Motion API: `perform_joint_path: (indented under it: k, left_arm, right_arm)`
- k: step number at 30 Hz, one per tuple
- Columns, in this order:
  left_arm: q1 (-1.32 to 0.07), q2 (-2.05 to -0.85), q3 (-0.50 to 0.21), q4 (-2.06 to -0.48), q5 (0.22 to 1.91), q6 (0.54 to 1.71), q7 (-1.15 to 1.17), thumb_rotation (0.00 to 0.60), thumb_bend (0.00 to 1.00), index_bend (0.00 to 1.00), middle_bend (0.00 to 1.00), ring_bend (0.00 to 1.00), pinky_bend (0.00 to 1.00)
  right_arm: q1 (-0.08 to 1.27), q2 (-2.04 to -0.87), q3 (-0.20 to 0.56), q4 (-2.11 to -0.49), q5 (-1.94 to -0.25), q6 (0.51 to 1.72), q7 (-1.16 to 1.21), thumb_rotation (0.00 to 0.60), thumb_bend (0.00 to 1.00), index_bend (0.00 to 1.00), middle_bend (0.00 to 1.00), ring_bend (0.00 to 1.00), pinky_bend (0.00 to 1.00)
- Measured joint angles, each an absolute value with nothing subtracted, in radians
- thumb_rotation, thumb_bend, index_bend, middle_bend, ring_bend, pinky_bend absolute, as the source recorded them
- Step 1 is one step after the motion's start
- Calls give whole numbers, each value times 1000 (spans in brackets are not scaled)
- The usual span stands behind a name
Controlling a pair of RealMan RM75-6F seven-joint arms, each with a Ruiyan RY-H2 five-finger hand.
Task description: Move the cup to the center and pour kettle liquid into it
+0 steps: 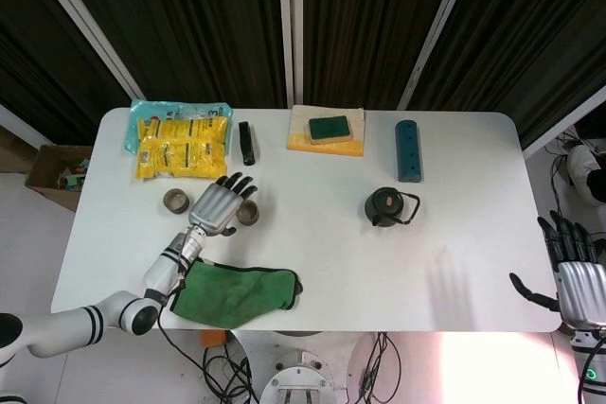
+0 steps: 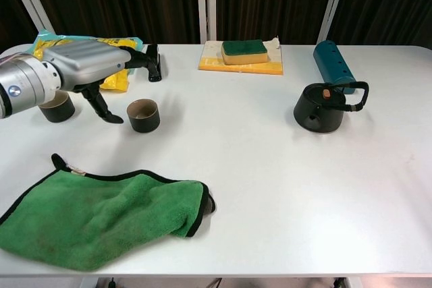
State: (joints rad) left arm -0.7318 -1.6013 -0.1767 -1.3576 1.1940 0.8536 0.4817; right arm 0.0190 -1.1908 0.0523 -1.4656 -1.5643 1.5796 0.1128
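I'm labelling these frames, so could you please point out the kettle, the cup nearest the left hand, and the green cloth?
kettle [image 2: 317, 114], chest view, on its black body.
cup [image 2: 144, 115], chest view, on its outer wall.
green cloth [image 1: 237, 292], head view, on its middle.

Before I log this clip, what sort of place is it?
Probably a lab or test bench, not a home: a plain white table against dark curtains, with loose cables on the floor beneath.
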Motion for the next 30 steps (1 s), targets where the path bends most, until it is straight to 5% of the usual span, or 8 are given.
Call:
perform_joint_path:
  k: [30]
  left_arm:
    - [-811, -1711, -144, -1174, 1134, 786, 420, 600, 208, 277, 275, 223, 243]
  right_arm:
    - [15, -1202, 56, -1420, -1539, 1565, 158, 493, 212, 0, 0, 0, 0]
